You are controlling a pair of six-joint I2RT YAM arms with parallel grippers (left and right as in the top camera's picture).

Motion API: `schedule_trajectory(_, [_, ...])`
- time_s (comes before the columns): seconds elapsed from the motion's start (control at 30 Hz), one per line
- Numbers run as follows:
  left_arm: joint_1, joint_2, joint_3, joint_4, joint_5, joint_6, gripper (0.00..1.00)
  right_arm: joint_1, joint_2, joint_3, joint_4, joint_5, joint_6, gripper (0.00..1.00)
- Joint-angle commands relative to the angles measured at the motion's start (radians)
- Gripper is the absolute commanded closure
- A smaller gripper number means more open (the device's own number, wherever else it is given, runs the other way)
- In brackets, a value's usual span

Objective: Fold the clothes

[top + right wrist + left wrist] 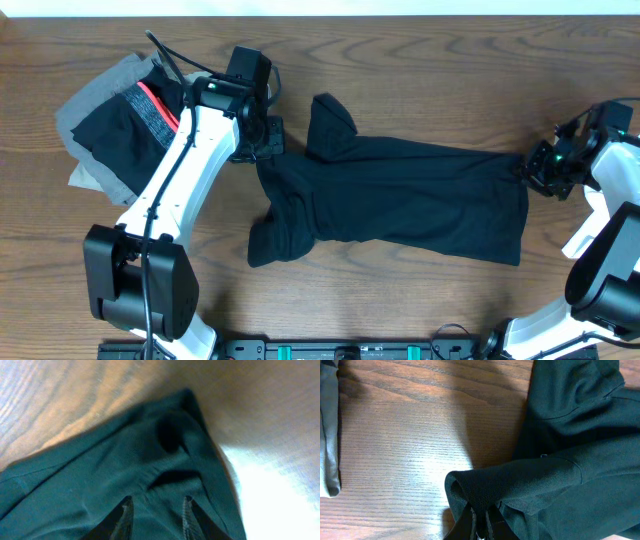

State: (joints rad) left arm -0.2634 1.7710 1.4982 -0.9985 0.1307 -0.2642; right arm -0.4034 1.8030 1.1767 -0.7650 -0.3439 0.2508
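We see the black T-shirt [400, 195] rumpled, soft and matte, across the middle of the wood-grain counter [420, 70]. Our left end effector [481, 522] is clamped on its bunched edge. Our right end effector [155, 515] stands partly open over the opposite hem. A grey pile [105, 135] crowds the far-left corner.

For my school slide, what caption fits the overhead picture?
Left gripper and right gripper at opposite ends of a black T-shirt on a wooden table, more clothes piled nearby.

Our left arm [175, 190] stretches forward, its end effector [481, 521] pinched closed on the black T-shirt [400, 195]. Our right arm [610, 200] bends inward, its end effector [156, 512] angled down, fingers parted.
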Motion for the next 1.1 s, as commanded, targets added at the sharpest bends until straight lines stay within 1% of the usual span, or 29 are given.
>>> schedule_trajectory(0.0, [0.002,-0.007,-0.002,-0.001,-0.011,0.009,0.94,0.047,0.000,-0.035,0.045,0.007,-0.023,0.66])
schedule_trajectory(0.1, [0.002,-0.007,-0.002,-0.002,-0.011,0.009,0.94,0.072,0.000,-0.073,0.098,0.007,-0.011,0.61])
schedule_trajectory(0.4, [0.002,-0.007,-0.002,-0.001,-0.011,0.009,0.94,0.087,0.000,-0.111,0.122,0.041,0.006,0.60])
schedule_trajectory(0.7, [0.002,-0.007,-0.002,-0.002,-0.010,0.009,0.94,0.091,0.000,-0.147,0.176,0.075,0.006,0.69])
schedule_trajectory(0.8, [0.002,-0.007,-0.002,-0.002,-0.008,0.009,0.94,0.090,0.000,-0.149,0.190,0.074,0.006,0.75])
schedule_trajectory(0.83, [0.002,-0.007,-0.002,-0.002,-0.008,0.009,0.94,0.091,0.000,-0.149,0.192,0.073,0.006,0.78])
schedule_trajectory(0.87, [0.002,-0.007,-0.002,-0.002,-0.008,0.009,0.94,0.091,0.000,-0.149,0.194,0.065,0.006,0.83])
schedule_trajectory(0.9, [0.002,-0.007,-0.002,-0.002,-0.008,0.009,0.94,0.090,0.000,-0.149,0.195,0.063,0.006,0.94])
schedule_trajectory(0.93, [0.002,-0.007,-0.002,-0.002,-0.008,0.009,0.94,0.090,0.000,-0.149,0.196,0.059,0.006,0.99])
schedule_trajectory(1.07, [0.002,-0.007,-0.002,-0.002,-0.008,0.009,0.94,0.084,-0.035,-0.142,0.202,-0.007,0.005,0.99])
